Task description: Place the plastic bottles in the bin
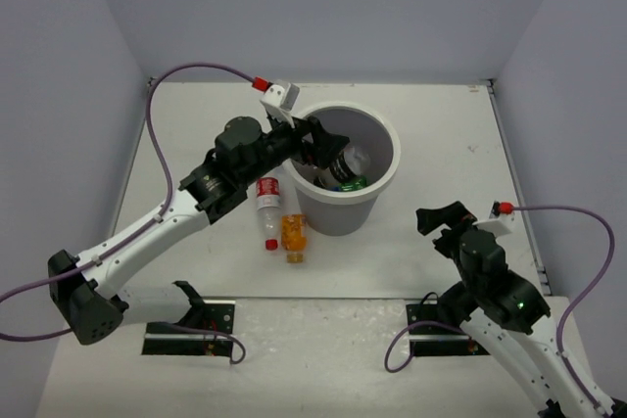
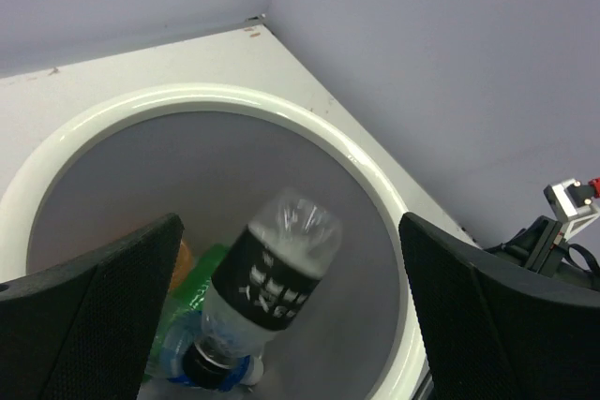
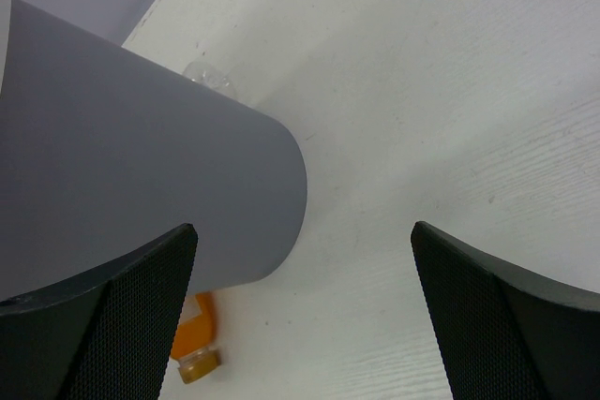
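Observation:
The grey bin (image 1: 387, 134) stands mid-table. My left gripper (image 1: 328, 144) hangs over its left rim, open and empty; in the left wrist view the gripper (image 2: 291, 224) has its jaws wide apart. Below it a clear bottle with a black label (image 2: 272, 278) lies tilted and blurred inside the bin (image 2: 309, 110), on a green bottle (image 2: 202, 274) and a blue-capped one (image 2: 220, 372). A red-label bottle (image 1: 267, 205) and an orange bottle (image 1: 294, 234) lie on the table left of the bin. My right gripper (image 1: 441, 217) is open and empty to the bin's right.
In the right wrist view my gripper (image 3: 300, 325) faces the bin's wall (image 3: 141, 156), with the orange bottle (image 3: 192, 344) at its foot and a clear bottle's base (image 3: 211, 77) behind. Walls enclose the table on three sides.

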Action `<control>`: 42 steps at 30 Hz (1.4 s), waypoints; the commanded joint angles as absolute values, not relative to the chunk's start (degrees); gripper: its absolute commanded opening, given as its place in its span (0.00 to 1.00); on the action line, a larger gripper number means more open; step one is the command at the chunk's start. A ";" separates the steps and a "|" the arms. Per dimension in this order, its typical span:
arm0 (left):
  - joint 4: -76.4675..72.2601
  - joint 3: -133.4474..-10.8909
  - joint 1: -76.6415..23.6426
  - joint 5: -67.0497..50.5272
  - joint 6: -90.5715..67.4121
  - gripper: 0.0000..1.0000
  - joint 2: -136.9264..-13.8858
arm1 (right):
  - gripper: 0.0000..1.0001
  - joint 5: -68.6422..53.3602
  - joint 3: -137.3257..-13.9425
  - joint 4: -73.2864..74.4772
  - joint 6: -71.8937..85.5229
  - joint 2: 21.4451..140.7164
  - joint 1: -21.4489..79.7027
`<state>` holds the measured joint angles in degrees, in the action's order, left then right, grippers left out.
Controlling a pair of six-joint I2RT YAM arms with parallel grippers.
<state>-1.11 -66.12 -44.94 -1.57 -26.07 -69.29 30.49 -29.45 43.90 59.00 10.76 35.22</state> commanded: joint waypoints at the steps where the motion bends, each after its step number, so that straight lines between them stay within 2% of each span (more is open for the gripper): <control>1: -2.99 -69.39 -44.98 -2.31 -23.71 1.00 -69.63 | 0.99 31.44 -30.98 45.33 59.59 9.40 35.24; 6: -1.10 -70.03 -44.92 -0.41 -23.04 1.00 -68.42 | 0.99 32.06 -30.07 45.44 60.20 8.88 35.16; 11: 1.05 -68.07 -44.96 6.38 -21.78 1.00 -63.69 | 0.99 32.21 -30.52 45.85 60.62 9.73 35.24; 14: 3.18 -64.83 -44.91 13.06 -21.10 1.00 -58.86 | 0.99 32.43 -31.11 46.49 60.56 10.11 35.16; 19: 10.21 -55.28 -44.75 35.90 -26.49 1.00 -49.76 | 0.99 33.03 -31.18 47.34 60.89 9.62 35.24; 22: 14.86 -49.00 -44.65 41.26 -32.91 1.00 -46.52 | 0.99 33.71 -31.42 48.12 61.08 9.45 35.20; 28: 14.50 -37.91 -43.53 37.64 -39.83 1.00 -46.53 | 0.99 33.93 -31.62 48.52 61.08 9.43 35.22; 35: 10.60 -33.93 -42.14 36.67 -42.85 1.00 -57.70 | 0.99 33.93 -31.36 48.52 61.09 10.18 35.24; 42: -0.50 -31.43 -34.94 22.72 -40.44 1.00 -69.05 | 0.99 33.64 -31.46 48.62 60.98 10.42 35.24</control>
